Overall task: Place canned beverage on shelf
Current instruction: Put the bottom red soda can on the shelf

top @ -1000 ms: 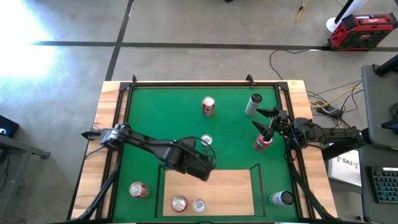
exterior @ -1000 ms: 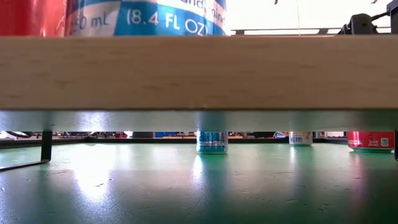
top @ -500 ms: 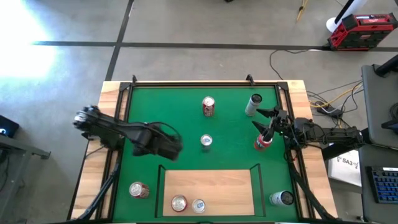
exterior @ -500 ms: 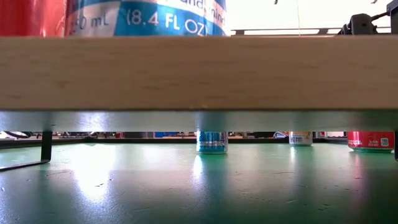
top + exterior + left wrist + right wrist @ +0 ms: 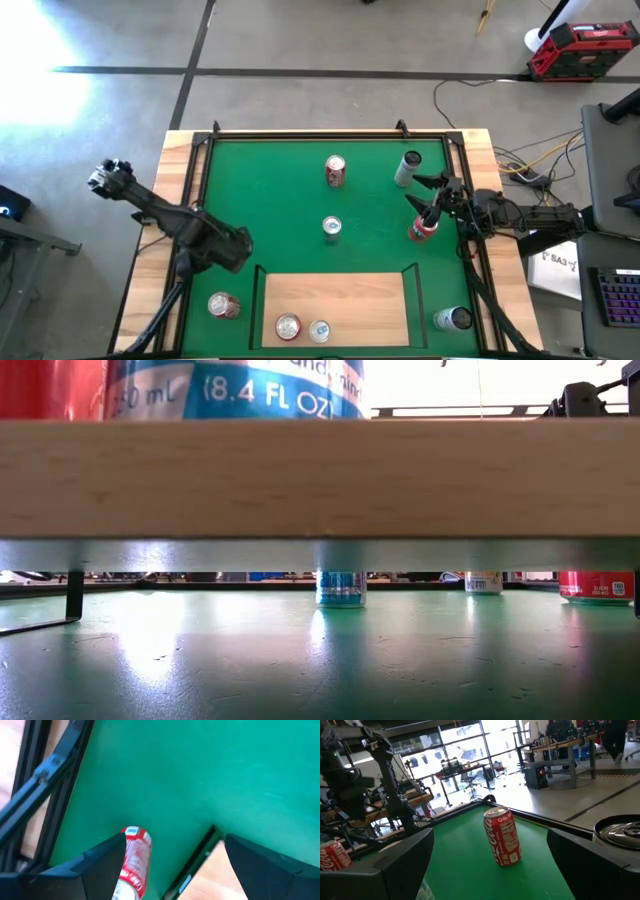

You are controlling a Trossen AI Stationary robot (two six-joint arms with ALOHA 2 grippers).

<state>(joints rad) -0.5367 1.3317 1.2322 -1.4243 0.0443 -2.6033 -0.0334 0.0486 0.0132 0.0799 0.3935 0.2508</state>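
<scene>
cans on the shelf (image 5: 350, 300) are numbering two at this moment: a red can (image 5: 288, 326) and a slim blue-and-silver can (image 5: 319, 329), standing side by side at the board's near edge, just apart from each other. the low view is showing the same pair from underneath the board's front lip, the blue one's printed wall filling the top of the picture. so part of the job is looking done, and most of it is left.

five more cans are standing off the shelf on the green mat (image 5: 260, 190): a red can (image 5: 222, 305) just left of the shelf's rail, a small silver-topped can (image 5: 332, 227) at the mat's middle, a red can (image 5: 335, 171) toward the far side, a silver can (image 5: 407, 168) standing upright near the far right, and a silver can (image 5: 453, 319) at the near right corner. a sixth, red, (image 5: 424, 229) is sitting at the right gripper. that is making eight cans in all, four of them red.

the left gripper (image 5: 225, 250) is hanging over the mat's left part, near the red can beside the shelf; its wrist view is showing that can between its fingers (image 5: 100, 865), which are standing apart and holding nothing. the right gripper (image 5: 428, 212) is waiting at the mat's right edge, jaws spread wide, with the red can just below it in the high view; whether it is touching that can is not clear.
</scene>
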